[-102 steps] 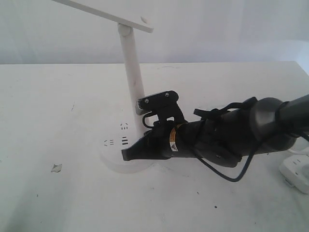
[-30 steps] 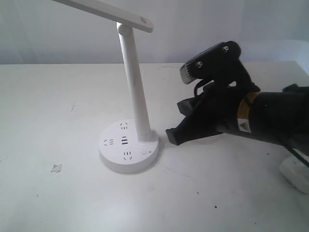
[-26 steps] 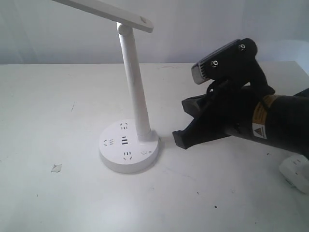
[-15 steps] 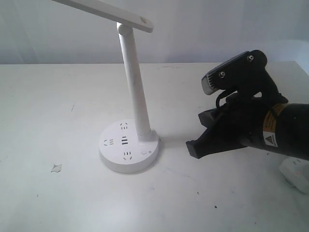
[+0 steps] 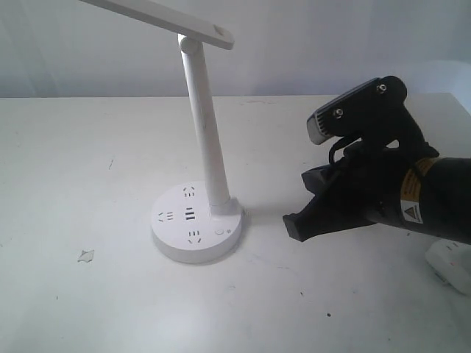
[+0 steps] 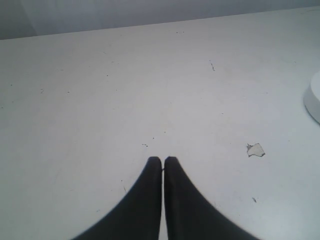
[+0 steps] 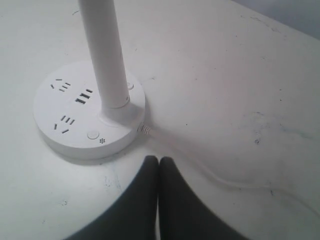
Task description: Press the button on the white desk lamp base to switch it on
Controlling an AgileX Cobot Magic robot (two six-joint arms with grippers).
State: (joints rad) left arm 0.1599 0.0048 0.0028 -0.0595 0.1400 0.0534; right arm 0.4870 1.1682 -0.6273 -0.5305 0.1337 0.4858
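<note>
The white desk lamp base (image 5: 196, 234) is a round flat disc with socket groups and USB slots, with a thin white stem (image 5: 206, 125) rising to a slanted lamp head. The small round button (image 5: 219, 232) lies on its near right side; the right wrist view shows the base (image 7: 55, 135) and the button (image 7: 92, 134) too. My right gripper (image 5: 293, 226) is shut and empty, hovering a short way right of the base, apart from it. Its closed tips (image 7: 158, 160) point toward the base. My left gripper (image 6: 162, 160) is shut over bare table, out of the exterior view.
A thin white cord (image 7: 200, 165) runs from the base across the table under my right gripper. A small white power-strip block (image 5: 450, 268) lies at the right edge. A scrap of paper (image 5: 87, 255) lies left of the base. The white table (image 5: 110, 309) ends at a wall behind.
My right gripper was on the base 3.4 s ago, then lifted off and drew back to the right. Over the last half second it has hardly moved.
</note>
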